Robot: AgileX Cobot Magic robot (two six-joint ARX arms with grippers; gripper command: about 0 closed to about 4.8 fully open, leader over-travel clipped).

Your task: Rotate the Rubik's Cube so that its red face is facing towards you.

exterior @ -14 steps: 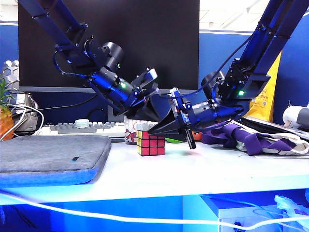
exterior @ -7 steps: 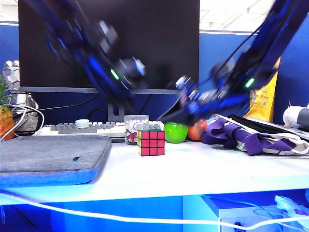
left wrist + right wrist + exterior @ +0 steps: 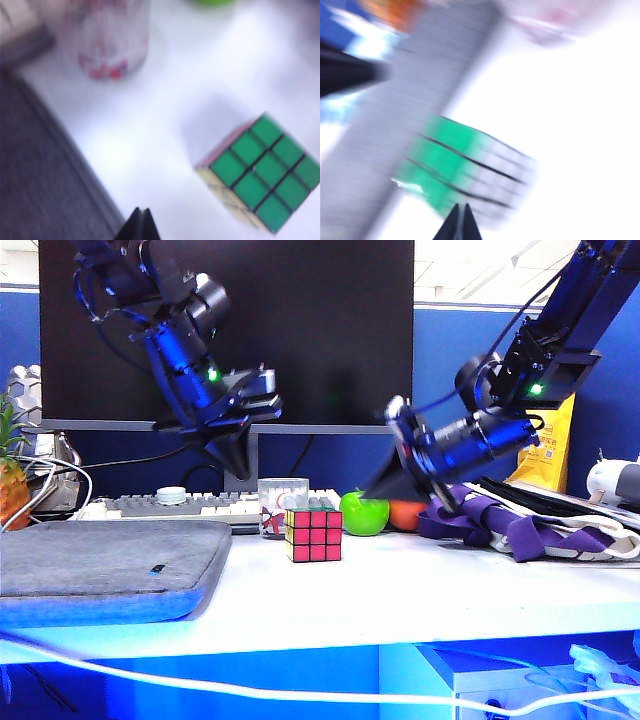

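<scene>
Both pincers [image 3: 236, 462] [image 3: 378, 485] above glossy Rubik's Cube [image 3: 313, 535]

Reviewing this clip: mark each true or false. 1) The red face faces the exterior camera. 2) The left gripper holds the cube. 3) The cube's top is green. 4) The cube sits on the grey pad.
1) True: the Rubik's Cube shows its red face to the exterior view.
2) False: the left gripper and right gripper hang above the table, clear of the cube.
3) True.
4) False: it stands on the white table, beside the grey pad.
</scene>
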